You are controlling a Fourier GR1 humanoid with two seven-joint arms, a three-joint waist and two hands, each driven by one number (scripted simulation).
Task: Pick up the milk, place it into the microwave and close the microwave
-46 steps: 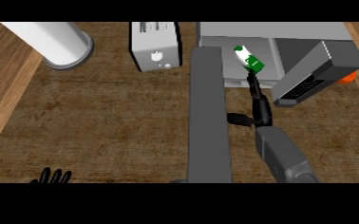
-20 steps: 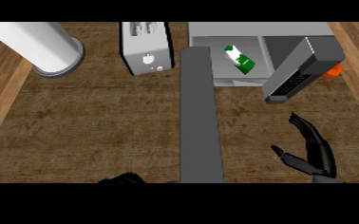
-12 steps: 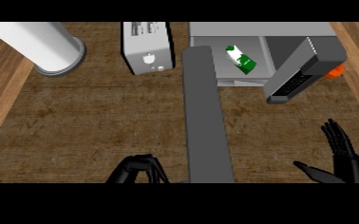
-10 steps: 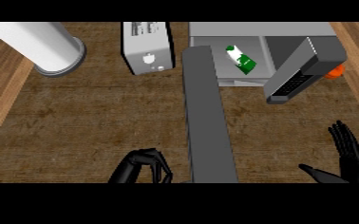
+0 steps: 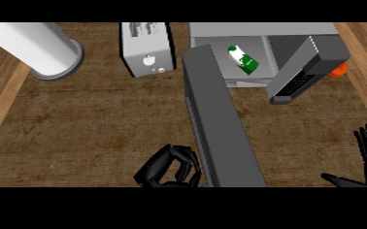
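Change: right hand [image 5: 357, 167] has dropped from the milk to the lower right corner since 2.3 s ago; left hand [image 5: 171, 167] has come up beside the door. Milk unchanged.
Left fingers: curled inward, holding nothing; black hand low at centre, just left of the door's near end. Cannot tell if it touches the door.
Right fingers: straight and spread, thumb out to the left; only fingertips and thumb show at the edge.
Milk [image 5: 243, 59]: white and green carton, tilted, lying inside the microwave cavity, apart from both hands.
Microwave [image 5: 261, 30]: grey box at upper right, cavity open toward the counter.
Door [image 5: 219, 126]: long grey slab, swung wide open, running from the cavity's left edge down to the lower edge.
Obstruction: grey slab with dark buttons [image 5: 301, 75] leans across the cavity's right side; orange thing [image 5: 340, 70] partly hidden behind it.
Nearby: toaster [image 5: 147, 48] just left of the microwave; white cylinder [image 5: 39, 48] at far left.
Surface: wooden counter [image 5: 93, 121].
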